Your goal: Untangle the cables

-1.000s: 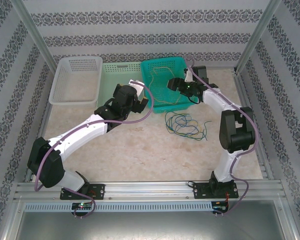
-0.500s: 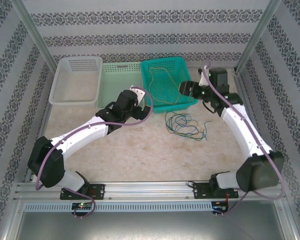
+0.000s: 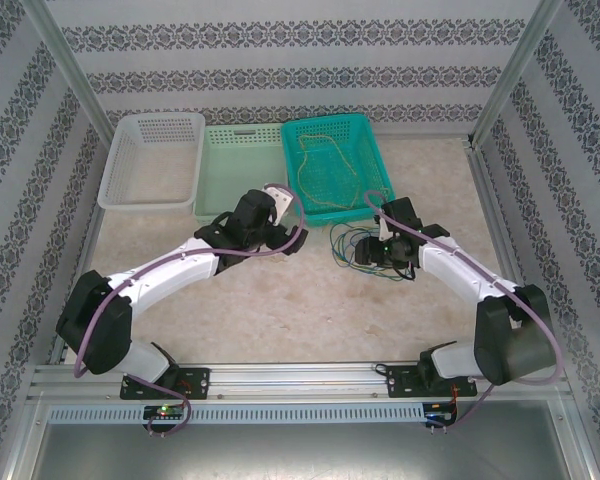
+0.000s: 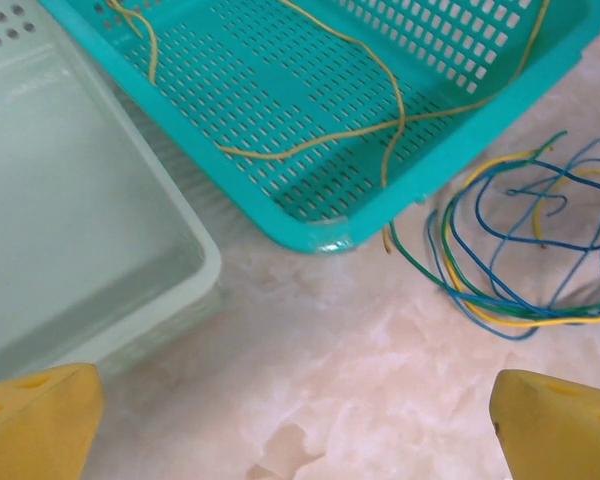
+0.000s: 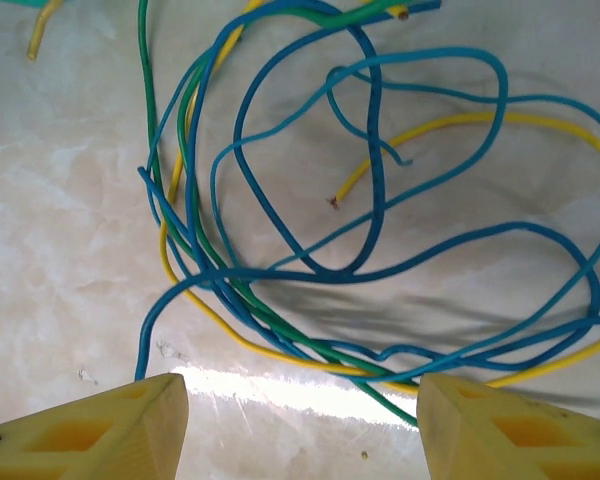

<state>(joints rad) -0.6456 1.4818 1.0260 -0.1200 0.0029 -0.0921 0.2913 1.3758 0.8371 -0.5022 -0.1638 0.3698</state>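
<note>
Right wrist has us hovering over the cables (image 5: 330, 272) tangled on the table (image 5: 60, 200), both right gripper (image 5: 298, 405) and left gripper (image 4: 295, 400) spread empty, so next we pinch one strand cleanly.

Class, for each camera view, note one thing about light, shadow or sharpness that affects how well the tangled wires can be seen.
Right wrist: a bright glare strip on the table near the cables, which cast soft shadows. Left wrist: a small glint on the corner of the teal basket; cables sharp. Top external: even light, but cables hair-thin, barely resolved.
</note>
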